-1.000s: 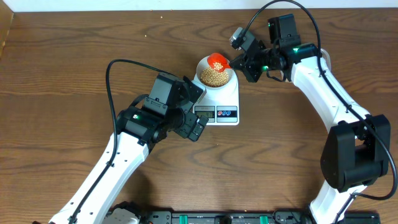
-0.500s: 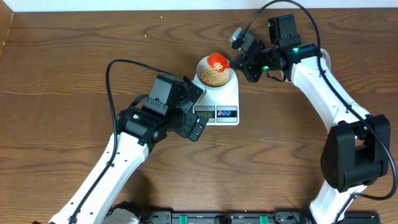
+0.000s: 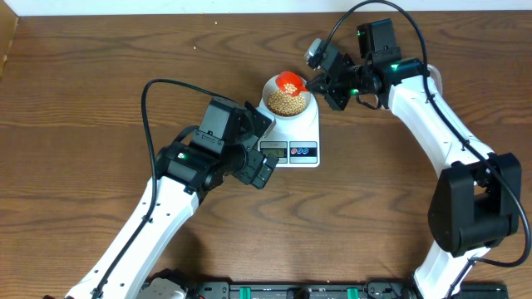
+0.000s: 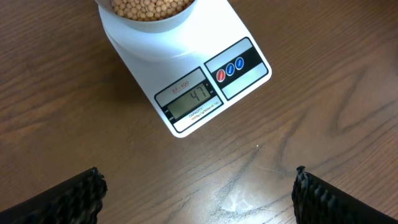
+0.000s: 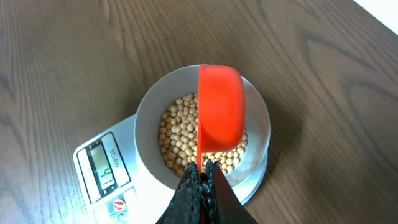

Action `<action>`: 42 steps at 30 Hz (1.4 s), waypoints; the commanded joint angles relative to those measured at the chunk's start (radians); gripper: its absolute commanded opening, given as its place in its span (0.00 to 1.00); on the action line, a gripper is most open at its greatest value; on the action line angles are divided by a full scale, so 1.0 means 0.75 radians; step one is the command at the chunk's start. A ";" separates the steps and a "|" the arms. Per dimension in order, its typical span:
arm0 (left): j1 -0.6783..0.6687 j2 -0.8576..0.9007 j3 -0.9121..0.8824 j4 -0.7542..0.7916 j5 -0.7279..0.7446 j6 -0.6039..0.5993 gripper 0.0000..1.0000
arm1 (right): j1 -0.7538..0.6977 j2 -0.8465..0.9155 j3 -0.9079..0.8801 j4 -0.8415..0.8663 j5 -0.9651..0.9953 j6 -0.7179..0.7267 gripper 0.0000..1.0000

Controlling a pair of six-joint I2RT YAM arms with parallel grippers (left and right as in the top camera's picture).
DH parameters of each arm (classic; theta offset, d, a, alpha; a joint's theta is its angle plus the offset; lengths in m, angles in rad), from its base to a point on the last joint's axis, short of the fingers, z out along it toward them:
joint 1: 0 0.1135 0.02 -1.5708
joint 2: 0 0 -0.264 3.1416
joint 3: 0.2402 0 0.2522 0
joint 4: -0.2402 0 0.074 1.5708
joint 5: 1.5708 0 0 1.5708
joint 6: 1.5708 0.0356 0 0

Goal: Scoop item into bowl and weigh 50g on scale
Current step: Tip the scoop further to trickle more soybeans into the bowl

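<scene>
right wrist: scoop (image 5: 221, 106) handle mostly inside gripper (image 5: 200, 177)

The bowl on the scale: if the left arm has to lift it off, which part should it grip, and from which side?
Probably the rim of the bowl, from above, one finger inside the wall and one outside: it is round and smooth, so a side grip could slip. Take the edge nearest the display, away from the red scoop in the right gripper.
</scene>
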 commanded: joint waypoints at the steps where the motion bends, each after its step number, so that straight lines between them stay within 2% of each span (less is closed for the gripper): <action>1: 0.007 0.003 0.003 -0.001 0.007 0.023 0.98 | 0.009 -0.026 0.023 -0.003 -0.009 -0.057 0.01; 20: 0.007 0.003 0.003 -0.001 0.007 0.023 0.98 | 0.009 -0.026 0.023 -0.004 -0.009 -0.175 0.01; 42: 0.007 0.003 0.003 -0.001 0.007 0.023 0.98 | 0.009 -0.026 0.023 -0.018 -0.009 -0.184 0.01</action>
